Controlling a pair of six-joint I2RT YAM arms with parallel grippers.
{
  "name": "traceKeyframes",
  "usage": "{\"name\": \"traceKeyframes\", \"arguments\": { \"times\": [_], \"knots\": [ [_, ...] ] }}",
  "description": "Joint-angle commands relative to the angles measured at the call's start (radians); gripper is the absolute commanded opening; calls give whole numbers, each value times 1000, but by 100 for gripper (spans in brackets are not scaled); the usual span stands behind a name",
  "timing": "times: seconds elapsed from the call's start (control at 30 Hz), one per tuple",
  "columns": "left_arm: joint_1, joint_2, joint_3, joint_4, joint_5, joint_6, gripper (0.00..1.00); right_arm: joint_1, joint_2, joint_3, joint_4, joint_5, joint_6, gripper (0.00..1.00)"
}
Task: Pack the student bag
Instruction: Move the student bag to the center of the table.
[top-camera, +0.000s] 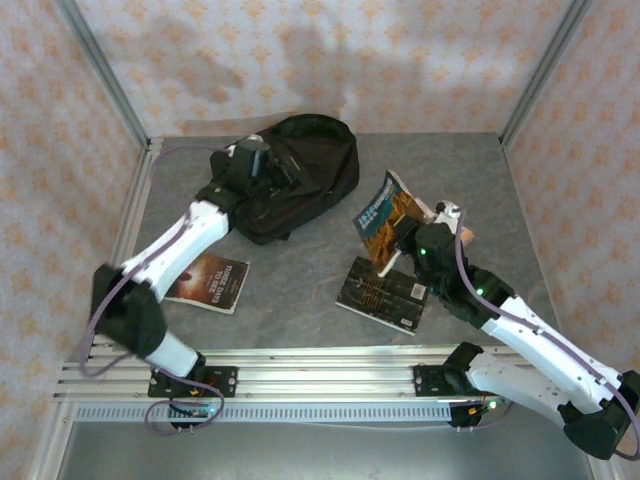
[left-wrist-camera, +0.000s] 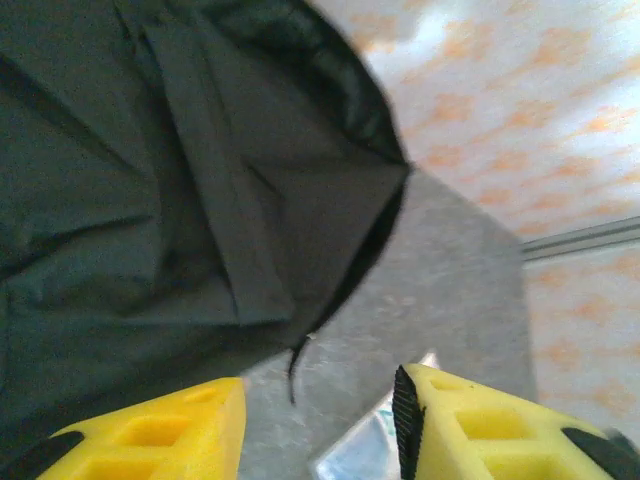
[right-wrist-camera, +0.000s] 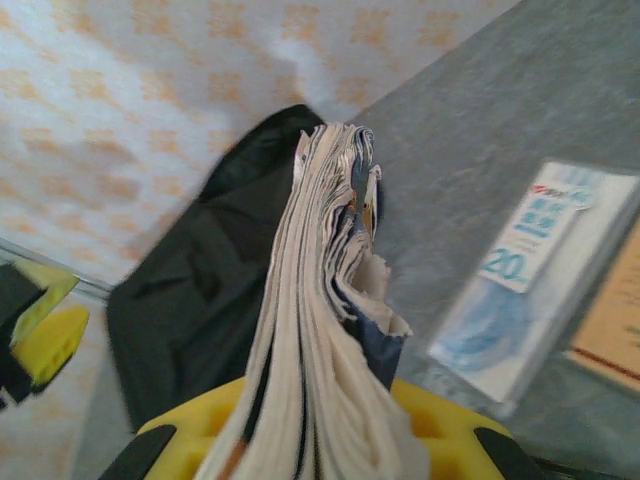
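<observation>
The student bag (top-camera: 305, 170) is a large black backpack lying at the back middle of the table. My left gripper (top-camera: 258, 160) sits over its left part. In the left wrist view the bag's black fabric (left-wrist-camera: 150, 170) fills the upper left, and that gripper (left-wrist-camera: 320, 420) is open with table and part of a packet between its yellow fingers (left-wrist-camera: 470, 420). My right gripper (top-camera: 407, 245) is shut on a blue and orange book (top-camera: 385, 212), held tilted above the table to the bag's right. The right wrist view has the book's page edges (right-wrist-camera: 320, 300) clamped upright, with the bag (right-wrist-camera: 190, 290) behind.
A dark book (top-camera: 383, 293) lies flat below the held one. Another dark book with orange lettering (top-camera: 210, 280) lies by the left arm. A blue and white packet (right-wrist-camera: 530, 290) rests on the table right of the held book. Patterned walls enclose the table.
</observation>
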Motion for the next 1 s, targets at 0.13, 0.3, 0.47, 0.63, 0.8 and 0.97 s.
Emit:
{"name": "traceKeyframes", "arguments": {
  "times": [0.13, 0.3, 0.47, 0.63, 0.8, 0.97],
  "knots": [
    [55, 377, 374, -95, 176, 39, 43, -4, -44, 2, -127, 86, -60, 0],
    [57, 528, 518, -172, 161, 19, 43, -5, -114, -16, -165, 128, -72, 0],
    [59, 537, 506, -202, 93, 23, 43, -6, -160, -19, -184, 161, -92, 0],
    [64, 490, 424, -167, 68, 23, 42, -8, -153, -32, -170, 154, -97, 0],
    [82, 460, 370, -151, 64, 24, 42, -7, -133, -43, -146, 132, -93, 0],
    [86, 479, 371, -145, 68, 25, 45, -7, -123, -48, -131, 115, -94, 0]
  ]
}}
